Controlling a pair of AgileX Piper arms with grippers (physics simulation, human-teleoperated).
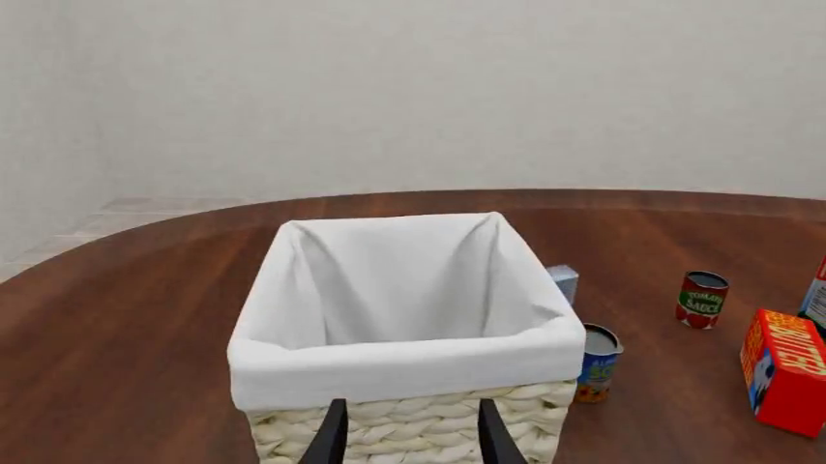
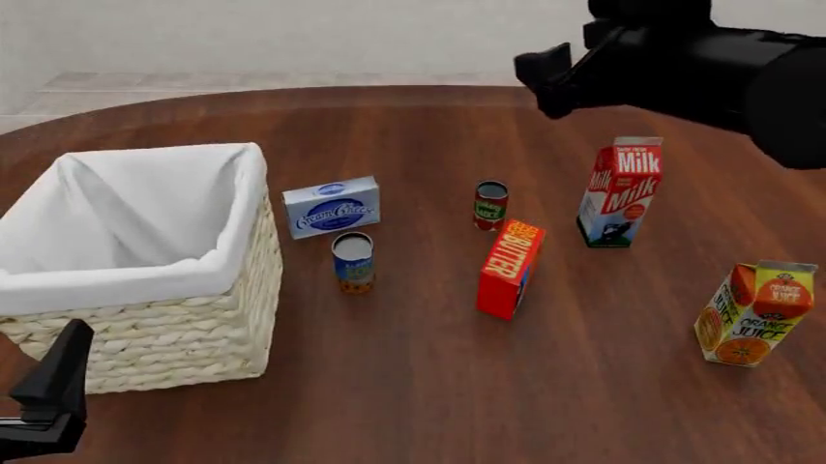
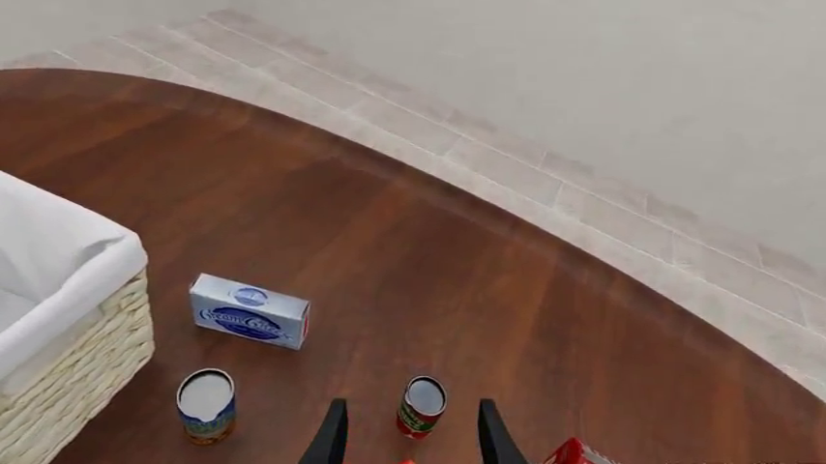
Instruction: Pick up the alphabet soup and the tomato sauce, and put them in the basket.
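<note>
While the right gripper (image 3: 404,437) hangs above the table (image 2: 427,377) with its fingers spread and nothing between them, the tomato sauce (image 3: 421,407) stands upright on the wood just below the fingertips in the right wrist view. In the front view the tomato sauce (image 2: 490,205) sits near the table's middle, between a blue cream cheese box (image 2: 332,207) and a milk carton (image 2: 620,192), just behind a red butter box (image 2: 510,268). The alphabet soup (image 2: 352,262) stands upright just in front of the cream cheese box and beside the basket (image 2: 168,329), apart from its wicker wall. The basket occupies the left side of the table; no can lies on the visible part of its white lining. The left gripper (image 1: 410,435) is spread, holding nothing, positioned at the basket's near wall. An orange juice carton (image 2: 753,313) stands at the far right.
</note>
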